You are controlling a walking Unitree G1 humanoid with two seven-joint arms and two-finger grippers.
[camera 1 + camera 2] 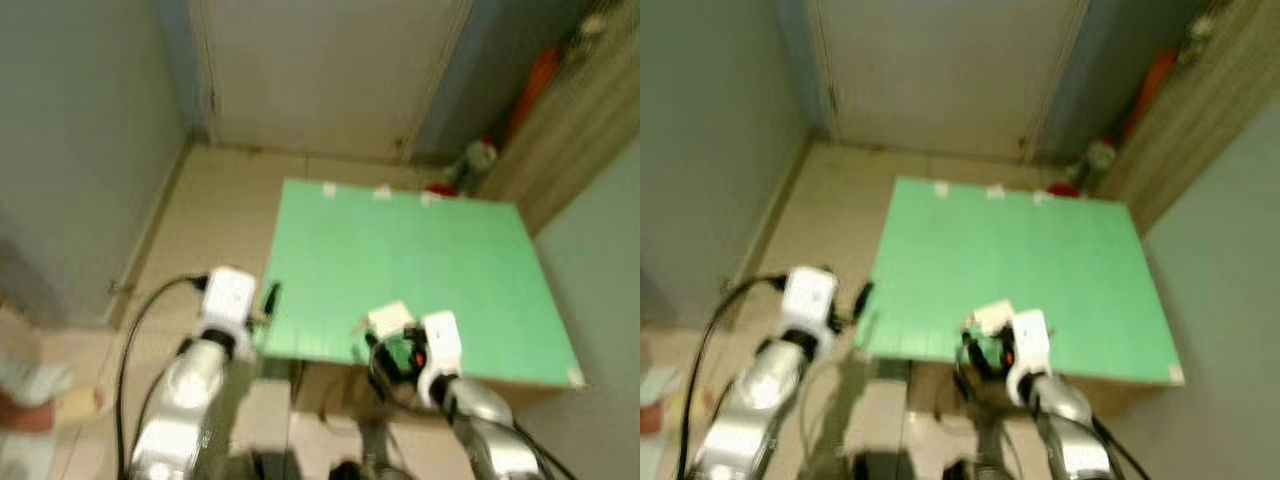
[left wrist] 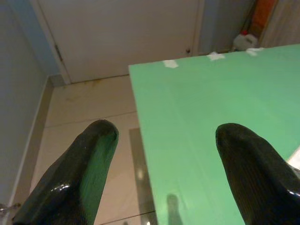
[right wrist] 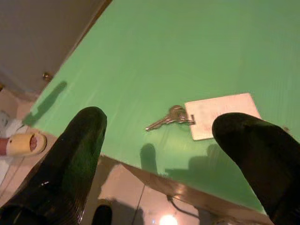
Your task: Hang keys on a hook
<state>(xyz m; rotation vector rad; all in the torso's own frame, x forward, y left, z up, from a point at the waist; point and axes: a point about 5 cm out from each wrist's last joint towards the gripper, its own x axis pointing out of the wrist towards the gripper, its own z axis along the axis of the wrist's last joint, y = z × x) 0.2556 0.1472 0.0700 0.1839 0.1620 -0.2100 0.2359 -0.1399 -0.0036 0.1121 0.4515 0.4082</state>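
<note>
Head views: one green bench [image 1: 420,270], with one white tag [image 1: 390,318] at its near edge before the right claw [image 1: 392,352]. Left wrist view: left claw [image 2: 164,140] open over the bench's left edge. Right wrist view: right claw open, empty; one bunch of keys [image 3: 169,117] lies on the bench touching the tag.
</note>
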